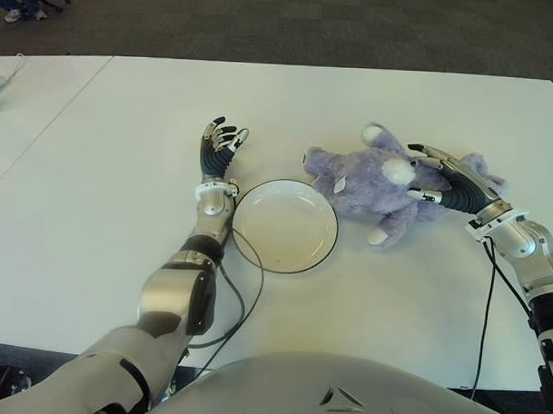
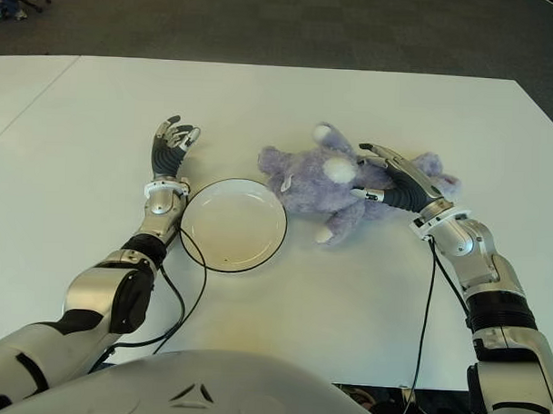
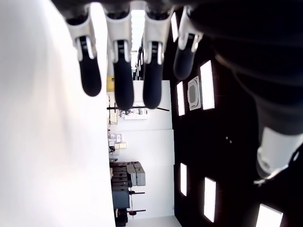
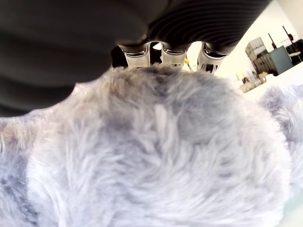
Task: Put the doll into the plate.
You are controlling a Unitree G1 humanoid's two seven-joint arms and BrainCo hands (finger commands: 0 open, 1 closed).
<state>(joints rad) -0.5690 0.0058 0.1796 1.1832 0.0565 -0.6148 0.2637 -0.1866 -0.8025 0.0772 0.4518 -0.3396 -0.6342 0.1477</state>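
While reaching over the fluffy lavender plush doll (image 1: 373, 185), right of centre in frame on the white tabletop (image 1: 94, 219), right hand (image 1: 445, 181) draped on its far side, fingers extended over the fur, not visibly closed. Judged the grasp step: next calls for curling fingers into the soft body, lifting, carrying left. Nearer, centre frame: round white black-rimmed plate (image 1: 285, 225), bare, just beside the doll's head. Left hand (image 1: 220, 146) beside the plate's left edge, fingers spread, holding nothing. Doll lying sprawled, white ear and paw patches, squashy.
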